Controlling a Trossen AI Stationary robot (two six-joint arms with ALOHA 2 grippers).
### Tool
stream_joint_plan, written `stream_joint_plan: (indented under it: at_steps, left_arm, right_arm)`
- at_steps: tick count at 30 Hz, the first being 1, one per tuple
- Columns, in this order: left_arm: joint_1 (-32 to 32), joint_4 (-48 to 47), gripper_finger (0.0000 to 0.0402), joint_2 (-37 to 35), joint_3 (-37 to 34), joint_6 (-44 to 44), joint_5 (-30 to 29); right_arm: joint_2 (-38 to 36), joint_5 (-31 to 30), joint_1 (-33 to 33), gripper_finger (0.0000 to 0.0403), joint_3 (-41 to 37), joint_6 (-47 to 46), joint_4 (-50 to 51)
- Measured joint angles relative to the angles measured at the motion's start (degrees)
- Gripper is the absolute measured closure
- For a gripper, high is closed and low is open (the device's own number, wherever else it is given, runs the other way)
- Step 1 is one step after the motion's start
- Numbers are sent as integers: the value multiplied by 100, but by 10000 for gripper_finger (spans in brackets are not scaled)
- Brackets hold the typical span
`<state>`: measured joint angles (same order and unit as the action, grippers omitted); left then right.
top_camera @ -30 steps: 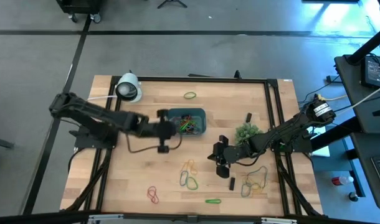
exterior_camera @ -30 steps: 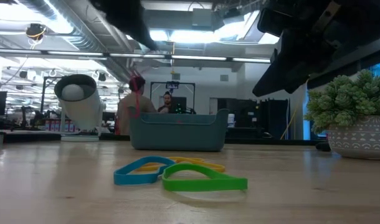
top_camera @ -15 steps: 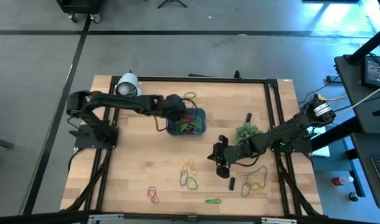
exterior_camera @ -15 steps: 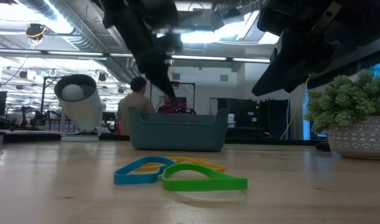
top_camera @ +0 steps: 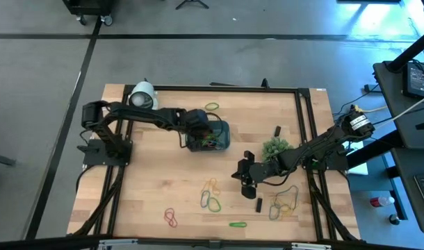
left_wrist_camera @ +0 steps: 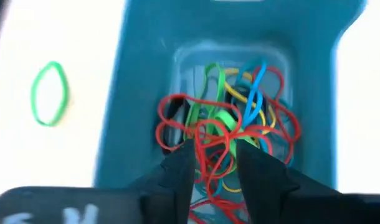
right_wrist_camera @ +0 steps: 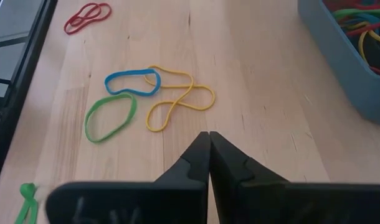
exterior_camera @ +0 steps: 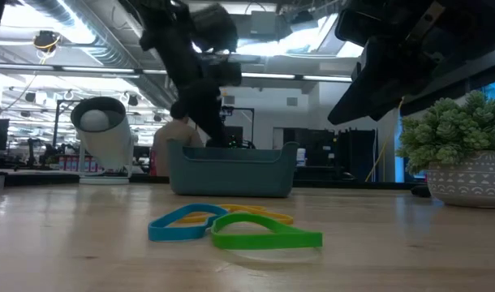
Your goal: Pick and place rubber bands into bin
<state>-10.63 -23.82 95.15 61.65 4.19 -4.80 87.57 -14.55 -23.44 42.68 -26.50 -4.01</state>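
Overhead, table-level and two close wrist cameras all see the bin [top_camera: 215,130]

The table [top_camera: 149,187] is seen to be made of pale wood planks with a smooth, matt finish and visible grain. The bin [left_wrist_camera: 134,93] is formed of smooth teal plastic with a slight sheen. The rubber bands [left_wrist_camera: 230,134] are thin, smooth elastic. The left gripper [left_wrist_camera: 216,171] fingers are shown in matt black plastic.

No text or label can be read.
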Motion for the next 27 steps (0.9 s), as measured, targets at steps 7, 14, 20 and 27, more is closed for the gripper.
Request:
stream_joint_plan:
  at_steps: [7, 14, 20, 27]
  left_arm:
    - [1, -783, 266, -919, 2, -259, -62]
    - [337, -1441, 283, -2102, -745, -1185, -61]
    - [1014, -849, 323, -3134, -2167, -2338, -122]
    - [1808, 1015, 394, -3830, -3683, -2727, -448]
  right_arm:
    - [2, 0, 1, 393, 0, -121, -4]
    - [2, 0, 0, 393, 0, -318, -27]
    - [2, -123, 47, 393, 2, -179, -108]
    - [-2, -10, -35, 399, 732, -1390, 1707]
